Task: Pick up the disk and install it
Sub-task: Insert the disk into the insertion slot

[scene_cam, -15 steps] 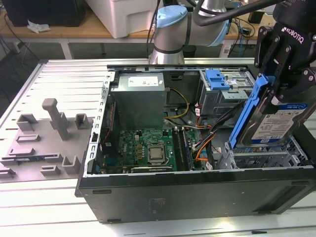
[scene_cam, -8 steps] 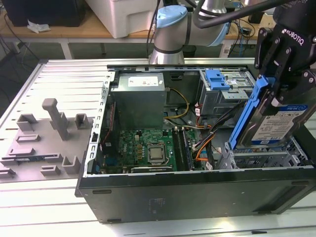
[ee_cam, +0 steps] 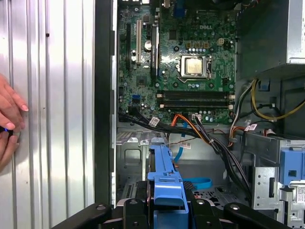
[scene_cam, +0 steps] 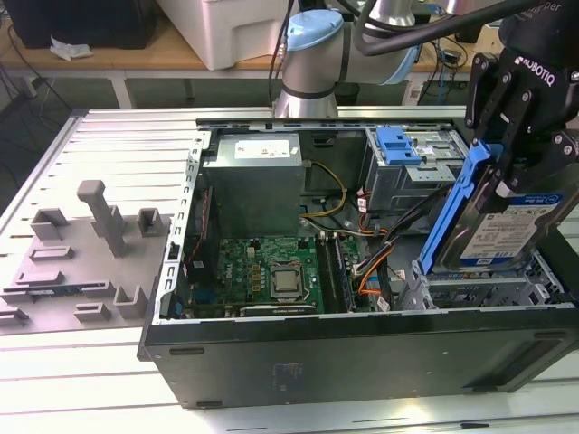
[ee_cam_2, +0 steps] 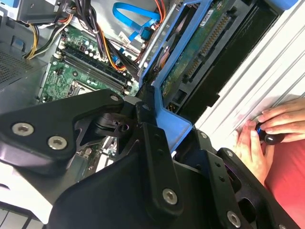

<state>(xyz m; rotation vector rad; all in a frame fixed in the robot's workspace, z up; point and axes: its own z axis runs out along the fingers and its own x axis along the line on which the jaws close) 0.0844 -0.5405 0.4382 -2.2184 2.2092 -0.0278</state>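
Note:
The disk is a silver drive with a blue-and-white label in a blue plastic rail. It hangs tilted on edge above the right front bay of the open computer case. My black gripper is shut on its upper end. In the second wrist view the disk's green circuit-board underside and blue rail run out from between the gripper fingers. The first wrist view has the blue rail sticking out of the gripper over the bay's metal floor.
Inside the case are a grey power supply, a green motherboard, bundled cables and a blue latch on a silver drive cage. Grey fixtures lie on the table at the exterior view's left. A person's hands rest beside the case.

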